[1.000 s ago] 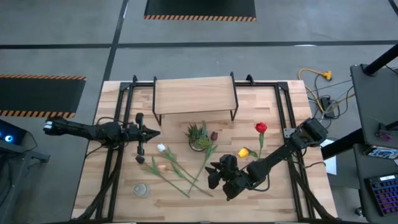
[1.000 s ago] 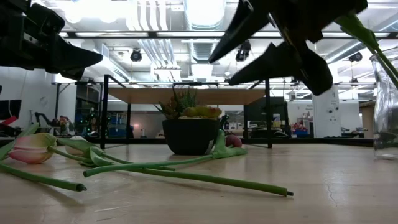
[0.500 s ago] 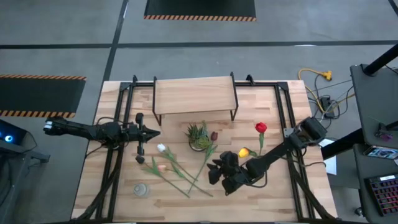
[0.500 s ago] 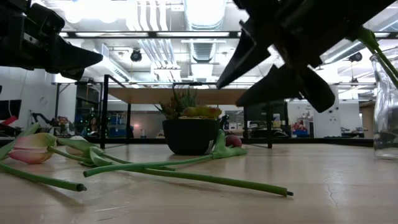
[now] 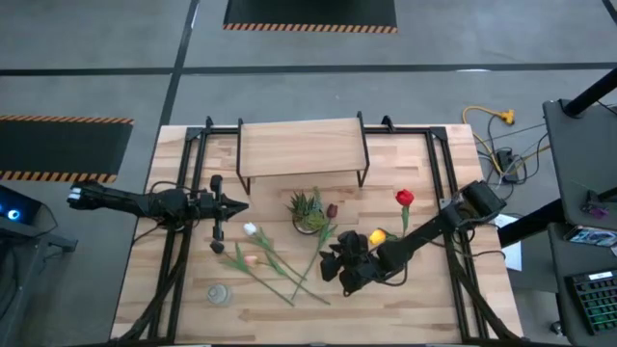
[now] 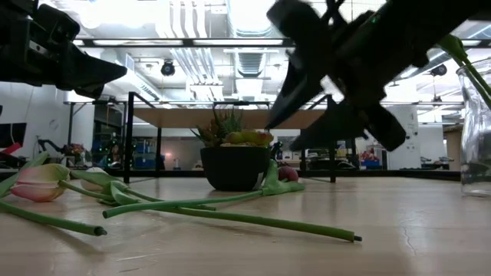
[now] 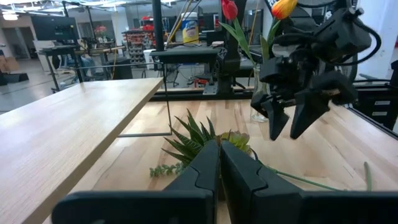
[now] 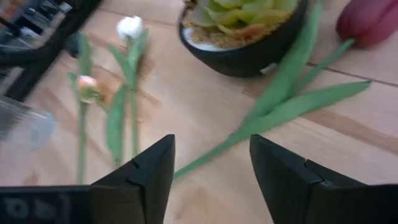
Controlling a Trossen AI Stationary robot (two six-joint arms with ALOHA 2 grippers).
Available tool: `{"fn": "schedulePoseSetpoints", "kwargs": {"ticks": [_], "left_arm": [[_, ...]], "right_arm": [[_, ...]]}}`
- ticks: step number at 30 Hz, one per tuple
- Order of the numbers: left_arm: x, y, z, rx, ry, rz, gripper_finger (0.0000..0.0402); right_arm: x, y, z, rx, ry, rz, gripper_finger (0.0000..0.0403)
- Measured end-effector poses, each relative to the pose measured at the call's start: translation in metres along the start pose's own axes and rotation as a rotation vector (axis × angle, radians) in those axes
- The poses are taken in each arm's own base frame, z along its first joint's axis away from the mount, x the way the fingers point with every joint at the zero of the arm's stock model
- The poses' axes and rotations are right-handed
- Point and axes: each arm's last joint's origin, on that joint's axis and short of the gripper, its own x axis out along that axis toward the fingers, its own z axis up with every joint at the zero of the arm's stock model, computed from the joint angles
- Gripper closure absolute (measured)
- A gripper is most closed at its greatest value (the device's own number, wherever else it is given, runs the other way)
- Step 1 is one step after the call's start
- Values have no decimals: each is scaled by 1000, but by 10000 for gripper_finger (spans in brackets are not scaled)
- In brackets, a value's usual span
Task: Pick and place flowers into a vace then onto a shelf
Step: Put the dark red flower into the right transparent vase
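right pincer (image 5: 337, 273) spread, above table | maroon tulip's stem (image 8: 292, 106) lies between its fingers, below

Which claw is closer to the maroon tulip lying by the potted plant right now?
The right claw, open, hovers just above the maroon tulip's stem, near the potted plant. The left claw, shut, waits farther off, on the plant's other side.

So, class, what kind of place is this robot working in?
Probably a robotics lab or workshop: a wooden table on a grey floor with hazard-striped mats, ceiling ducts, and shelving behind.
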Motion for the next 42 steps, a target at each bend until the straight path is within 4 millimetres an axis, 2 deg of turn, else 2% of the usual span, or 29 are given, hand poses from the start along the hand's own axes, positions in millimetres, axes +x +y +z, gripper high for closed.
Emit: {"fn": "schedulePoseSetpoints", "kwargs": {"ticks": [8, 13, 21, 30, 35, 42], "left_arm": [[0, 0, 0, 0, 1, 0, 402], [0, 0, 0, 0, 1, 0, 402], [0, 0, -1, 2, 7, 0, 402], [0, 0, -1, 2, 6, 0, 402], [0, 0, -1, 2, 7, 0, 402], [0, 0, -1, 2, 7, -1, 402]], "right_arm": [[24, 10, -4, -13, -15, -27, 135], [39, 17, -6, -27, -1, -43, 119], [36, 20, -2, -69, 46, -161, 117], [33, 26, 4, -48, 37, -161, 117], [35, 20, 4, -43, 38, -181, 123], [52, 4, -3, -42, 61, -261, 141]]}}
